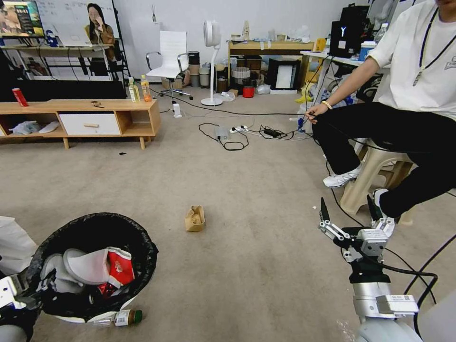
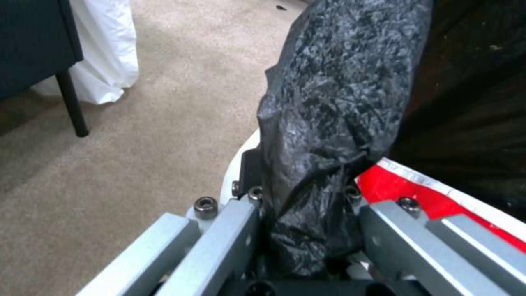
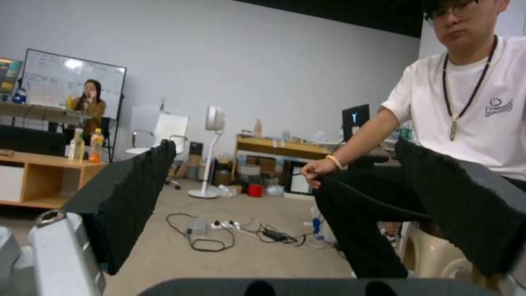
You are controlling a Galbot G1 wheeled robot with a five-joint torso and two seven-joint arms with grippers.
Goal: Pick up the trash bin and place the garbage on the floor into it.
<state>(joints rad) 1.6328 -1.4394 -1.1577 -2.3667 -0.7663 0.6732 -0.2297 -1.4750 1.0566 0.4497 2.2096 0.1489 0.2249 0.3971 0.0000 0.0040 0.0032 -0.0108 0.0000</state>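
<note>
Left wrist view has my left pincer [image 2: 307, 230] clamped on the rim of the trash bin [image 2: 351, 102]: one finger sits outside the white wall, the other inside, and the bunched black bag is squeezed between them. A red-and-white carton [image 2: 427, 193] shows just inside the rim, beside my inner finger. From the head view that same pincer [image 1: 14, 294] is at the lower left edge, gripping the near-left side of the bin [image 1: 92, 266], which is tilted a little so its wide mouth faces up toward my camera. Inside the bin lie pale crumpled tissues [image 1: 76, 266] and the crushed red-white carton [image 1: 118, 266]. A small green-capped bottle [image 1: 121, 317] lies on its side on the floor [image 1: 247, 266], touching the bin's lower edge.

Farther out on the carpet, between my two arms and well apart from the bin, stands a tan paper bag [image 1: 195, 218], with nothing touching it.

My right pincer [image 1: 349, 209] is raised at the lower right, fingers spread apart and empty, pointing up and forward. Through the right wrist view its two black pads [image 3: 131, 193] stand wide apart with the room showing between them.

Beyond it a person sits on a beige stool [image 1: 375, 175]. A low wooden cabinet [image 1: 95, 116] stands against the left side.
</note>
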